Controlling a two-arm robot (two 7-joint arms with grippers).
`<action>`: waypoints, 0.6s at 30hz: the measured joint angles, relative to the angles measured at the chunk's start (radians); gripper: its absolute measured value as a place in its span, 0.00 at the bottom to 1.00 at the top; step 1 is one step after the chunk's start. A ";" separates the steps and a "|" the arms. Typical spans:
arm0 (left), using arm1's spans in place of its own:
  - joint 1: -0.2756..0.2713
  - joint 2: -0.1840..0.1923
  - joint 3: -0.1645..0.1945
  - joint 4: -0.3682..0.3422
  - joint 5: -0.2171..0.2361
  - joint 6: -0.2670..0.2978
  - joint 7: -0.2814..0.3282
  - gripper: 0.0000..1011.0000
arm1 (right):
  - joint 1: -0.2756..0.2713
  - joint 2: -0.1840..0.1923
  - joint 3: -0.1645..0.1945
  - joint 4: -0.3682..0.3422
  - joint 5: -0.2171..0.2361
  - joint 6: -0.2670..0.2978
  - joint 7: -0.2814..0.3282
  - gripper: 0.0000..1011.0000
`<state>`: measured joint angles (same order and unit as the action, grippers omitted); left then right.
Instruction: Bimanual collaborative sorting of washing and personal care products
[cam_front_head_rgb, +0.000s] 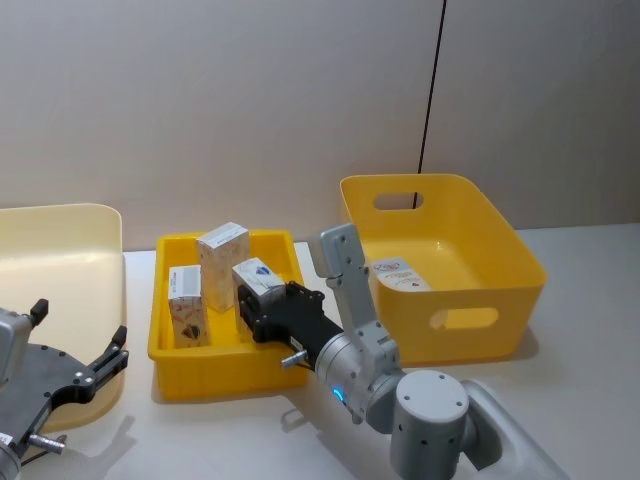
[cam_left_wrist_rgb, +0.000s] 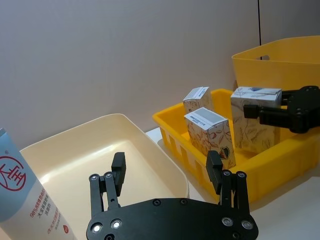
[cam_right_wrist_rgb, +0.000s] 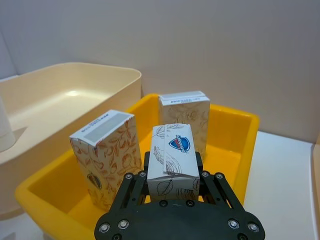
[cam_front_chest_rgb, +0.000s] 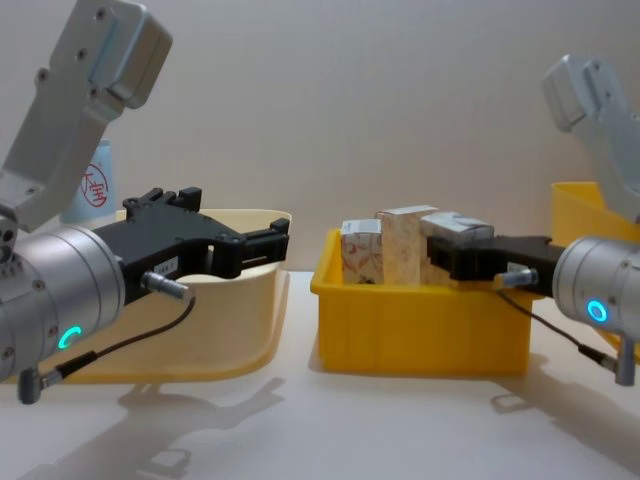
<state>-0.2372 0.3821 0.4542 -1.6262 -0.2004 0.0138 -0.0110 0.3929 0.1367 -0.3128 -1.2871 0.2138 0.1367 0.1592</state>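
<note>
Far left: cream bin (cam_front_head_rgb: 70, 250), smooth plastic w/ rounded corners, sitting on the pale counter (cam_front_head_rgb: 580, 250). A light-blue tube (cam_left_wrist_rgb: 25, 195) w/ red round logo & red text stands upright by it in the left wrist view; can't tell if it's inside the bin or just beside.

Left claw (cam_front_head_rgb: 85, 375) hovers at the cream bin's near edge, black flat fingers spread apart, pinching nothing. Chest view shows that arm reaching forward level, silver wrist w/ a teal light, and a thin cable looping under.

Center: shallow yellow tray (cam_front_head_rgb: 225, 370), ribbed outer walls, glossy plastic. Inside, 2 small whitish cartons stand upright: the left carton (cam_front_head_rgb: 186, 305) near the tray's left wall, the back carton (cam_front_head_rgb: 222, 262) behind it & a bit to the right. Both are matte card w/ faint leaf-line print & grey top flaps.

A third carton (cam_front_head_rgb: 255, 282), same print plus a blue shield logo on top, is on the tray's right side, pinched between the fingers of the right claw (cam_front_head_rgb: 262, 300). Can't tell if it's resting on the tray floor or lifted. The right arm comes in from the lower right, forearm angled toward the tray, claw roughly level over the tray's right rim.

Right: deep yellow bin (cam_front_head_rgb: 440, 265) w/ slot handles. A white label w/ red print lies on its floor, no products.
</note>
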 joint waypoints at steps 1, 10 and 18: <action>0.000 0.000 0.000 0.000 0.000 0.000 0.000 0.99 | -0.001 0.000 0.001 -0.001 0.000 -0.007 0.000 0.40; 0.000 0.000 0.000 0.000 0.000 0.000 0.000 0.99 | -0.011 0.009 0.026 -0.032 -0.002 -0.082 0.009 0.40; 0.000 0.000 0.000 0.000 0.000 0.000 0.000 0.99 | -0.016 0.019 0.058 -0.072 0.000 -0.160 0.020 0.40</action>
<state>-0.2372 0.3821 0.4542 -1.6263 -0.2004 0.0138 -0.0109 0.3764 0.1554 -0.2548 -1.3592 0.2138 -0.0233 0.1789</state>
